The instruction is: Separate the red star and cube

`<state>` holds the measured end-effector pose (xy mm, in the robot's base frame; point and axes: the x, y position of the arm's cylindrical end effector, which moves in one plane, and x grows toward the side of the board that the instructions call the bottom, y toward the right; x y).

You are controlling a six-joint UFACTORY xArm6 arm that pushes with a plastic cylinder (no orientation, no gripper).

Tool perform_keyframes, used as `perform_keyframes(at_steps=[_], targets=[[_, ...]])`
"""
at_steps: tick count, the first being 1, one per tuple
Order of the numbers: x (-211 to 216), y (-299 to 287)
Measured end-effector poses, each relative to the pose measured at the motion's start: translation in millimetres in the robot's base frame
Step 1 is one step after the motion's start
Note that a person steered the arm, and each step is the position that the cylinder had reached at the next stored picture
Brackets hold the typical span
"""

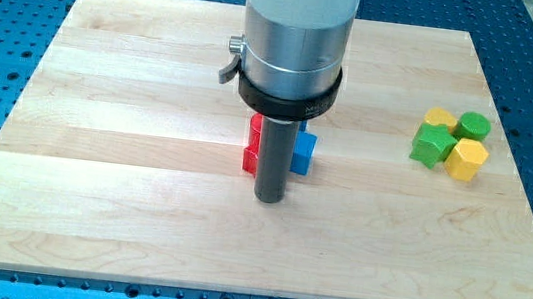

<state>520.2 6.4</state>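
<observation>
Nearest: my tip (269, 198), bare rod holding nothing, planted between red star (254, 146) on view's left and blue cube (303, 152) on right, apparently wedging them apart; both partly hidden behind rod.

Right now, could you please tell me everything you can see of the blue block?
The blue block is a glossy, plastic-looking piece. Only its right part shows, with squarish faces, so it looks like a cube; my rod hides the rest. It sits flat mid-board, just right of my tip. Contact with the rod cannot be judged.
</observation>
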Motion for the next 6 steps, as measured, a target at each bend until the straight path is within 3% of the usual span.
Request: perform_keyframes(at_steps=[4,6], targets=[[0,-12],[0,36]])
